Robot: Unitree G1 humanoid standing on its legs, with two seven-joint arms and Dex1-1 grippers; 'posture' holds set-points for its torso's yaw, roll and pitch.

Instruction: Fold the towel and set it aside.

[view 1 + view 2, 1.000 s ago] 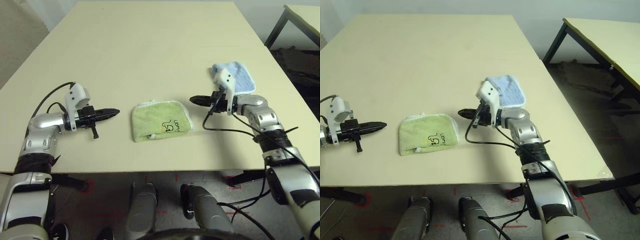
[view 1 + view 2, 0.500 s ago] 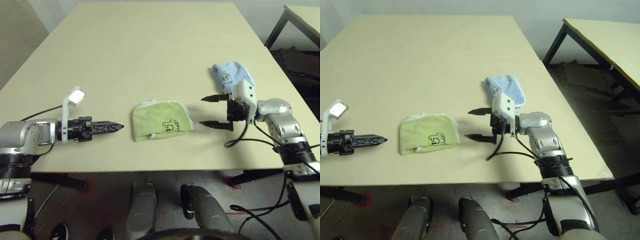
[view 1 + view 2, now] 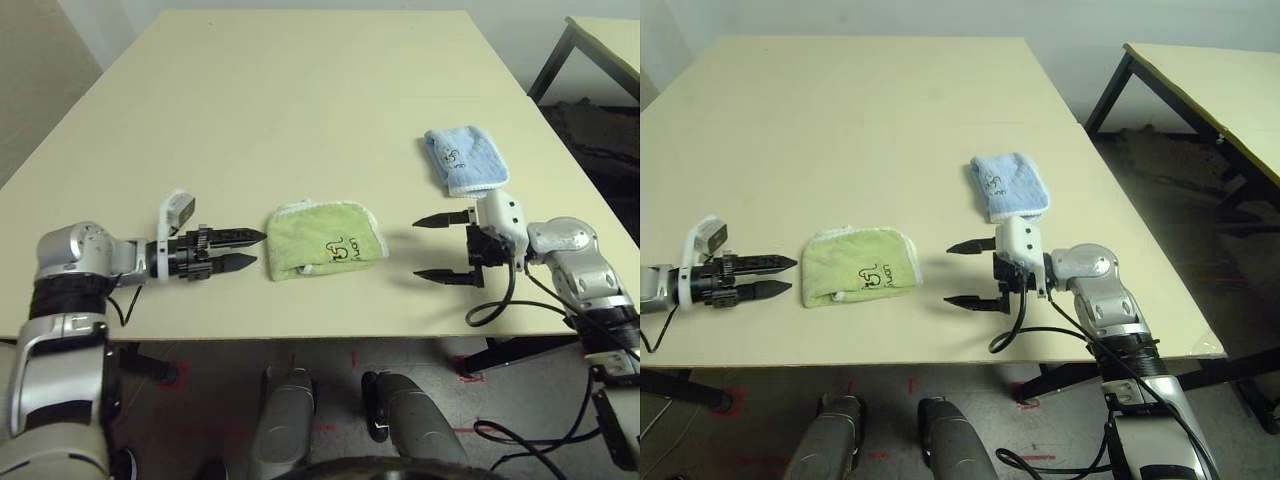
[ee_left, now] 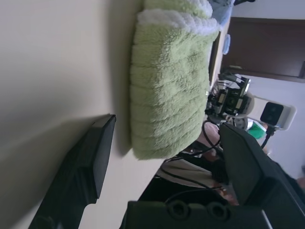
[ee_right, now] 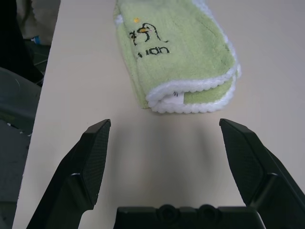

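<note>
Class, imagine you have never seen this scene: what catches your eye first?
A folded green towel lies near the table's front edge, between two open grippers pointing at it: the left gripper and the right gripper. Behind the right one lies a smaller blue towel.

The green towel (image 5: 174, 57), in the upper middle of the right wrist picture, bears a dark printed doodle (image 5: 138, 34) with a short word in dark letters (image 5: 152, 51) under it, which seems to read "uon", though the letters are not sure. The same print (image 3: 343, 249) shows near the centre of the left eye picture, too small to read. The light blue towel (image 3: 462, 158), to the upper right there, carries a small dark print as well, not legible.
</note>
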